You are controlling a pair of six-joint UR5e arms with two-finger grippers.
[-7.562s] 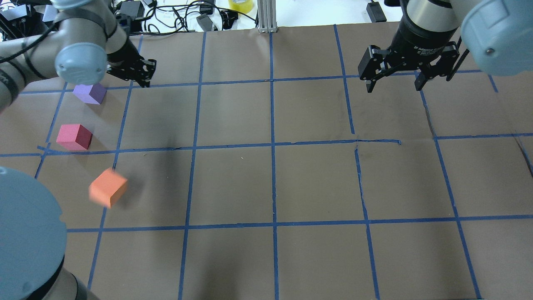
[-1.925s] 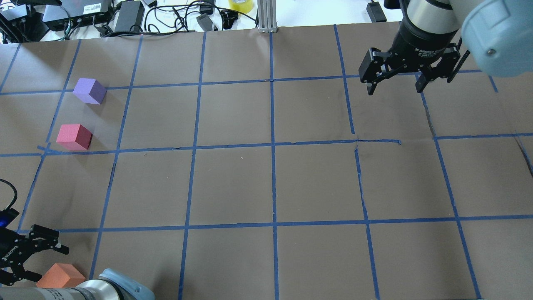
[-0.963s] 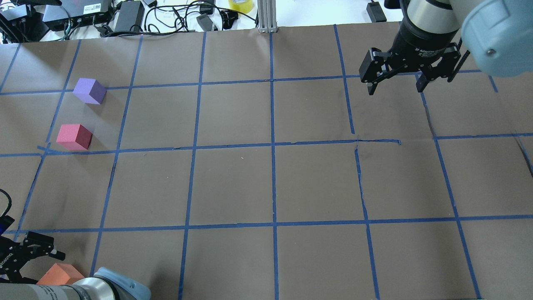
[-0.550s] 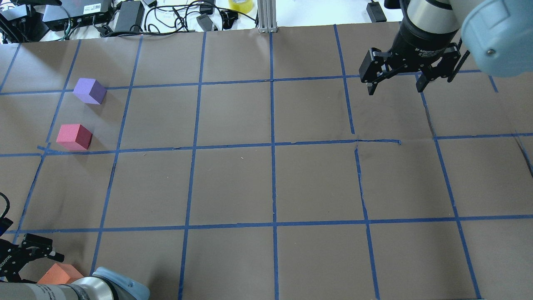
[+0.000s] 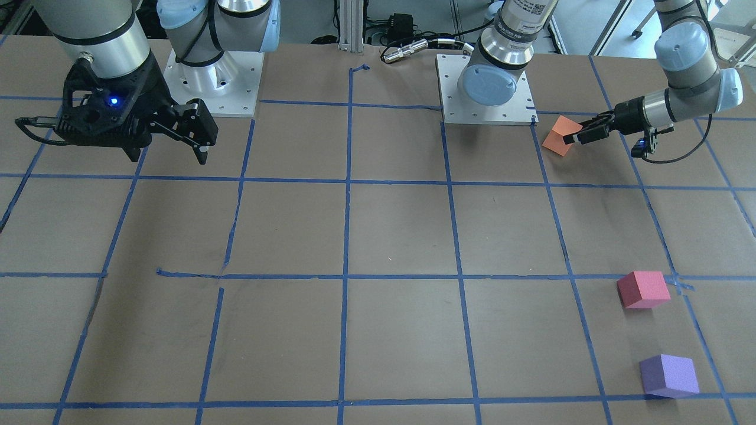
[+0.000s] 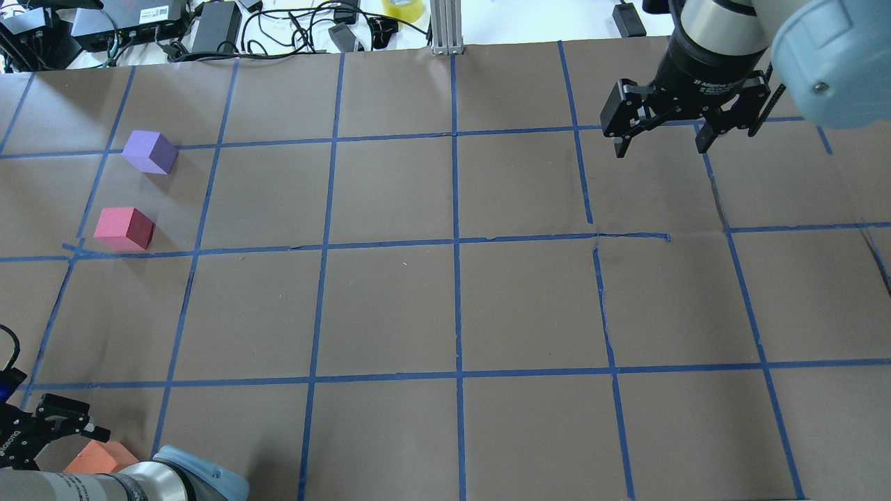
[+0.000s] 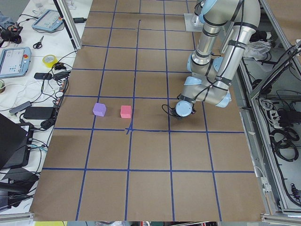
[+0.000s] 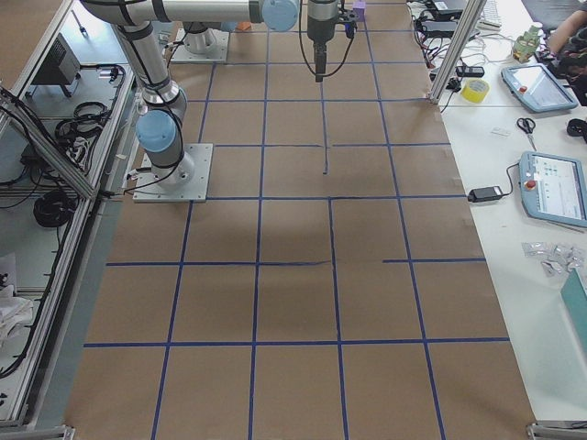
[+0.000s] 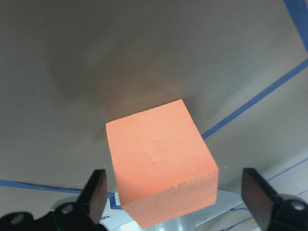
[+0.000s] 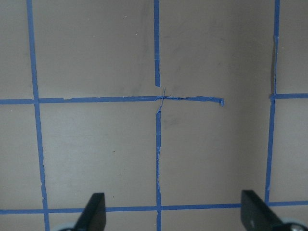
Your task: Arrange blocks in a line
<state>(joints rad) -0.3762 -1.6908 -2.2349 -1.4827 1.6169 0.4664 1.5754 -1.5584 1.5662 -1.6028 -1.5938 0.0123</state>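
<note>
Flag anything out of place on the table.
The orange foam cube lies by the left arm's base plate, far from the pinkish-red foam cube and purple foam cube, which sit close together.

Both arms are brushed-silver tubes with pale blue-grey round caps on the joints; the left arm [image 5: 690, 88] and the right arm [image 5: 88, 23] look alike. Each stands on a white square mounting plate [image 5: 520, 115] dotted with small dark screws. The right gripper [image 6: 660, 145] is matte black, with white lettering on its collar (only "2F Adaptive" reads clearly) and a blue light on its housing. In the front-facing view a thin black cable [image 5: 35, 121] leaves it at 9 o'clock. The left gripper [image 5: 577, 133] is black too, its fingers [image 9: 95, 191] dark and square-ended. Another black cable loops under its wrist at 5 o'clock.
</note>
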